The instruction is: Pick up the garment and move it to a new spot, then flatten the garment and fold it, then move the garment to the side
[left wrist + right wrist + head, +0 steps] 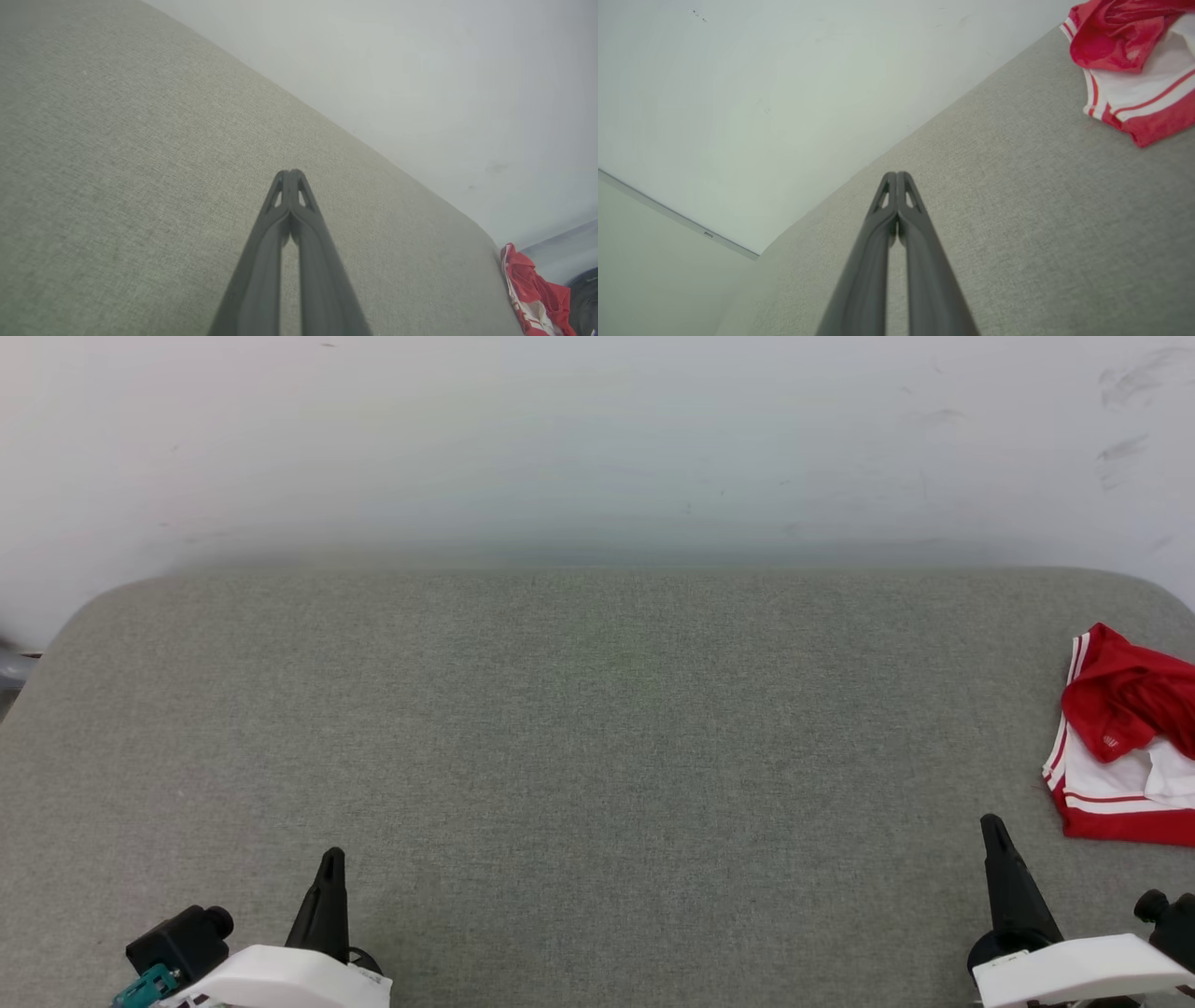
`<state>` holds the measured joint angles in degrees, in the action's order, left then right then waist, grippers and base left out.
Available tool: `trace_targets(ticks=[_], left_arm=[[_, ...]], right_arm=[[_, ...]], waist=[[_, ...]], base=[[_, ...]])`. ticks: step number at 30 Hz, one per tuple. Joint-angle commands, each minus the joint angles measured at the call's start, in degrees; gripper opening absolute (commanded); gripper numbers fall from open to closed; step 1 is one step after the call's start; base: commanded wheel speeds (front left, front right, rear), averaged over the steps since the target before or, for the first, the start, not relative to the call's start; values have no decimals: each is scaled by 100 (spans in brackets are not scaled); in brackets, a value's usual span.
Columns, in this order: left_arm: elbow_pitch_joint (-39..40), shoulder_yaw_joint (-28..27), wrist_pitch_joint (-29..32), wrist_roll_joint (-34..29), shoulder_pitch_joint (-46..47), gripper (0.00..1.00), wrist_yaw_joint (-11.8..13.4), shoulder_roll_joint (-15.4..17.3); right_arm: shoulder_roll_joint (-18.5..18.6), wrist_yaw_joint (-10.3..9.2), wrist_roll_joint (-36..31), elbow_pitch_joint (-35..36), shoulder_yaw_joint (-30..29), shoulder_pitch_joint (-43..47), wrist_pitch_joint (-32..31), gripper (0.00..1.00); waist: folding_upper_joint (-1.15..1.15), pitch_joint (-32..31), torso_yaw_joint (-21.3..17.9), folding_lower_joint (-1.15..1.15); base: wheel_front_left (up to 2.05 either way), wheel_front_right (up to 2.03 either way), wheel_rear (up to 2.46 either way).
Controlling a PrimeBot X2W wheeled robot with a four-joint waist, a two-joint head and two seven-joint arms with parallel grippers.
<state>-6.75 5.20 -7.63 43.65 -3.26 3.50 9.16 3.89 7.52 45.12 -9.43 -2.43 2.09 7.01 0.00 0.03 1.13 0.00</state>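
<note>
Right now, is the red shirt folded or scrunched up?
Scrunched up: the shirt lies in a rumpled heap, red cloth bunched over white, not spread flat.

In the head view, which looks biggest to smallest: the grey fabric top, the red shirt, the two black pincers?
1. Grey woven fabric surface
2. Crumpled red-and-white jersey shirt, partly cut off
3. Left pincer and right pincer: alike, can't rank

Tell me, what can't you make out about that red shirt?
- Garment, head view: right edge cuts it off, so its full spread is unknown.
- Right wrist view: crumpled folds hide any print; top edge crops it.
- Left wrist view: small, cropped at the bottom corner.
</note>
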Motion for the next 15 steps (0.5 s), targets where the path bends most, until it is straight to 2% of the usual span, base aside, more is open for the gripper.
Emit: trace_targets(ticks=[1, 15], left_arm=[[37, -52, 37, 197, 141, 0, -56, 9], [-116, -219, 277, 1297, 326, 0, -289, -74]], right_arm=[[55, -1, 206, 40, -11, -155, -37, 0], [68, -2, 1253, -65, -41, -310, -280, 0]], waist=[[0, 0, -1, 0], [0, 3, -20, 0]], base=[[0, 0, 0], [0, 0, 0]])
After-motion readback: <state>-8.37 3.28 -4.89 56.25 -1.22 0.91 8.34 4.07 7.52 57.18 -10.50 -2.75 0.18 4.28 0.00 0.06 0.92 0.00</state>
